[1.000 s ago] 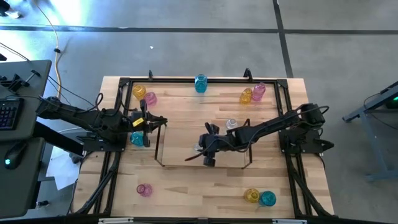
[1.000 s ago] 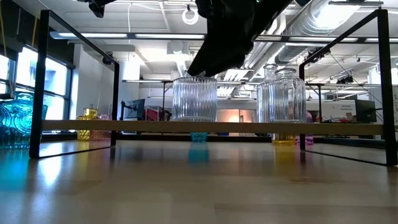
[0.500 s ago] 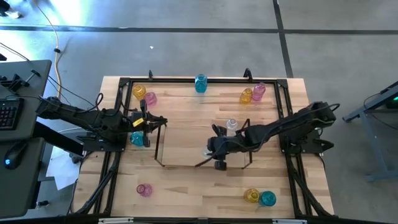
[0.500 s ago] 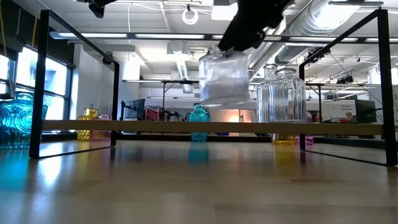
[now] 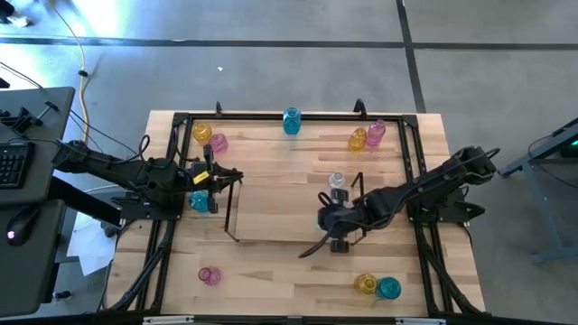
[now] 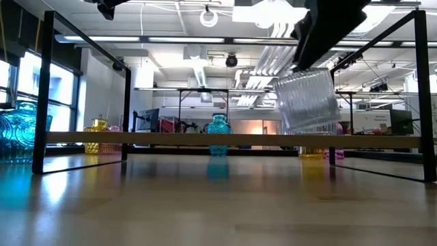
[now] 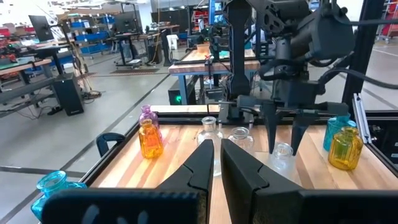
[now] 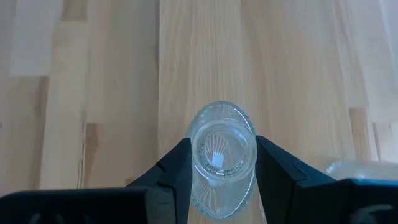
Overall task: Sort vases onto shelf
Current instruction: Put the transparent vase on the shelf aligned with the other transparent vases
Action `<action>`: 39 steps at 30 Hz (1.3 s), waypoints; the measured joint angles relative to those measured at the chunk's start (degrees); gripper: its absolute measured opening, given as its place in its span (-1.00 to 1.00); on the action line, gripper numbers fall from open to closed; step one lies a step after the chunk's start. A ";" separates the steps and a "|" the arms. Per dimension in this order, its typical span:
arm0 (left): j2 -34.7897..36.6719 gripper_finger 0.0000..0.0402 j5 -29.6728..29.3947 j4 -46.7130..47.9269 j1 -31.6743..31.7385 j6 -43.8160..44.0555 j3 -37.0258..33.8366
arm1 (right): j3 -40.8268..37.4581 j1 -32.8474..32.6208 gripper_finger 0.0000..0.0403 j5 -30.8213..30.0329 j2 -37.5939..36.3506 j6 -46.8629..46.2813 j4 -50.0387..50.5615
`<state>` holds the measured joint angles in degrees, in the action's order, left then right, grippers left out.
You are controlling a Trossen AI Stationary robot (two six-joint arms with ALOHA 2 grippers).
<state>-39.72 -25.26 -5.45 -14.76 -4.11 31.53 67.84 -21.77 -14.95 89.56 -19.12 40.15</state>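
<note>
The right gripper (image 5: 338, 219) is clamped on a clear vase (image 6: 306, 100), one finger on each side of its neck as the right wrist view shows (image 8: 219, 155). In the low view the clear vase hangs in the air above the level of the shelf (image 6: 205, 139), with its long axis tilted off vertical, the top leaning to the left. Its base is clear of the shelf top. In the high view the gripper sits over the right end of the shelf (image 5: 271, 239), with a second clear vase (image 5: 336, 181) standing upright just behind it.

The left gripper (image 5: 217, 178) waits at the left end of the shelf, fingers nearly together and holding nothing, with a teal vase (image 5: 198, 201) just beside it.

The surface (image 5: 271, 271) is pale wood planking bordered by a black metal frame (image 5: 235, 116). Coloured vases stand upright near its edges: a teal one at the far centre (image 5: 291, 120), yellow and pink pairs at the far corners, a pink one and a yellow-teal pair at the near edge. Beyond lies grey floor; the low view shows a workshop with ceiling ducts.

The held vase is transparent, vertically ribbed, with a scalloped outline seen end-on.
</note>
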 joint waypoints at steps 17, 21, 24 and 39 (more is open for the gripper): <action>0.00 -0.91 0.00 0.02 -0.02 0.43 0.00 | -0.88 -0.84 -0.33 0.21 -0.11 -5.23 5.25; 0.00 -0.91 0.00 0.02 -0.02 0.45 0.00 | -0.88 -0.86 -0.25 0.27 -0.11 -5.47 5.91; -0.02 -0.91 0.00 0.02 -0.02 0.45 0.00 | -0.88 -0.85 -0.18 0.40 -0.11 -5.51 6.29; 0.00 -0.91 0.00 -0.15 -0.02 0.45 0.00 | 3.56 -0.84 -0.08 1.20 0.12 -5.32 12.06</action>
<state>-39.72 -25.26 -5.61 -14.79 -3.66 31.53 71.40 -22.61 -13.75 89.68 -24.44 52.21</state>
